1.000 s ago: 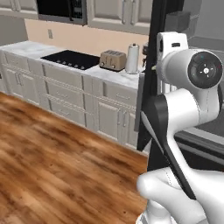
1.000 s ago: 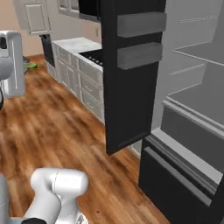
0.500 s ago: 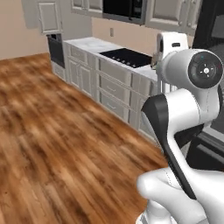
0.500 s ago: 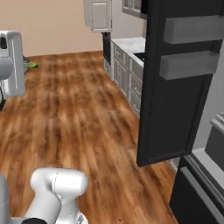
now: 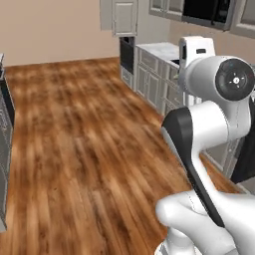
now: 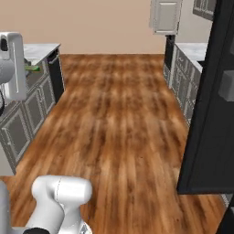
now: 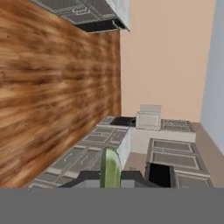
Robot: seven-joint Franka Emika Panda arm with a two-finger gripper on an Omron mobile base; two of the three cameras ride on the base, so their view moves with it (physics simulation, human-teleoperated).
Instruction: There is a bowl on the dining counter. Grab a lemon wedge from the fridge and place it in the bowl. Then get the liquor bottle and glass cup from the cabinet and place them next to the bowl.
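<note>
Gripper [image 7: 111,177] clamped on lemon wedge [image 7: 110,168], yellow-green sliver between its tips. Fridge [image 6: 208,114] door open at right, wood floor [image 6: 119,123] ahead. Step: carrying wedge to bowl. Next: reach table, find bowl, release above it.

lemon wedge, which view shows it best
The hand view: the lemon wedge stands as a yellow-green sliver pinched in the gripper at the bottom edge. In the left base view the arm's white links block the wedge.

Glossy wood-plank floor [image 6: 114,119], matt black fridge [image 6: 208,114] door; smooth marble-look counter [image 6: 39,49], panelled grey cabinet fronts
</note>
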